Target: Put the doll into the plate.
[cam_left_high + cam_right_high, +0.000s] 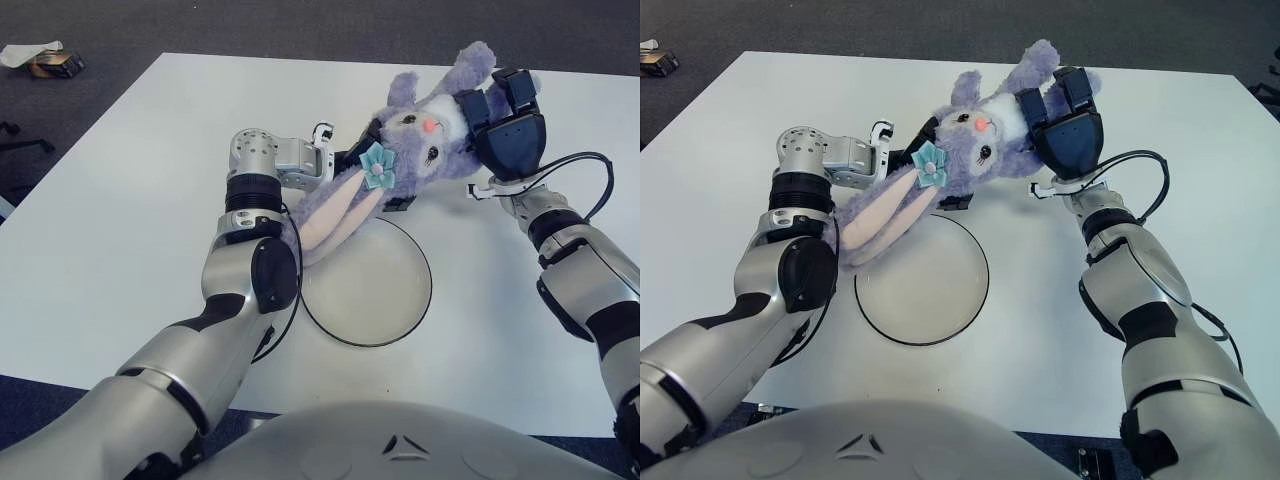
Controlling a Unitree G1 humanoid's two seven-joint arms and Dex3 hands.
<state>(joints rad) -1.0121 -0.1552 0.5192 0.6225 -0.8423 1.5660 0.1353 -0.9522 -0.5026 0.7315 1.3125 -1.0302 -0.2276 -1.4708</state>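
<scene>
- The doll (420, 135) hangs near the top middle, just above the plate (366, 281) on the counter (120, 200).
- The right hand (505, 125) grips its body.
- The left hand (345, 160) grips its head side.

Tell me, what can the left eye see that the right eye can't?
Only the left eye view shows the whole small box and crumpled white thing on the dark floor, top left, where the right eye view catches just an edge.

Only the right eye view shows the robot's whole right forearm and a dark object at the right edge.

Both show the purple bunny doll held between the left hand and right hand, above the far rim of the clear plate on the white table, long ears drooping.
</scene>
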